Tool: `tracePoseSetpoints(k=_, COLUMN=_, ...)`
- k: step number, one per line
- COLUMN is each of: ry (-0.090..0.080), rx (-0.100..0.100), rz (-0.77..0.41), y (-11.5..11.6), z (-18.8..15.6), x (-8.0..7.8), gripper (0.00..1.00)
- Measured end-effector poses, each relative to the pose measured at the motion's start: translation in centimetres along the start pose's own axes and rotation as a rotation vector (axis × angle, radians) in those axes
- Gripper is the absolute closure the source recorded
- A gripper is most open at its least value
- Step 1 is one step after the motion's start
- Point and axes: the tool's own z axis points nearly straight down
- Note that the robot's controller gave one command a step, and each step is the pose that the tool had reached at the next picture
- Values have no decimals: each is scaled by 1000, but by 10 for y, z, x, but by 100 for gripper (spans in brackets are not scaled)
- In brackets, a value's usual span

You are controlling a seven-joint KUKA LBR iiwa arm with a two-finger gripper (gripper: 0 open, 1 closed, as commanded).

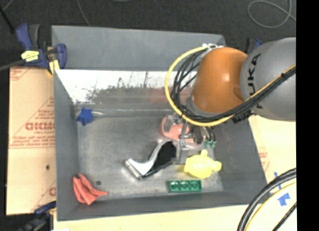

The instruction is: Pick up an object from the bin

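Gripper point(182, 147) between yellow toy point(202, 166) and pink piece point(170, 128) — black-and-silver tool point(151, 162) beside.

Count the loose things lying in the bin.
6: blue piece far left, red piece near-left corner, black-and-silver piece mid-floor, green block by the near wall, yellow toy and pink piece beside the gripper. The arm may hide more.

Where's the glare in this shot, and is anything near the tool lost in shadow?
Camera view: a bright band of glare runs along the bin's back wall. Camera view: the yellow toy and green brick near the tool are plainly lit; the pink thing lies partly hidden by the gripper.
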Motion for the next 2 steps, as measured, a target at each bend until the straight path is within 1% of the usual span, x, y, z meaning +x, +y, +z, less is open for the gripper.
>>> tracePoseSetpoints(k=1, ry=-11, rx=5, rz=-145, y=-4, z=27, x=-6, gripper=0)
tracePoseSetpoints(k=2, ry=-8, rx=4, rz=-420, y=-1, z=78, x=-16, gripper=0)
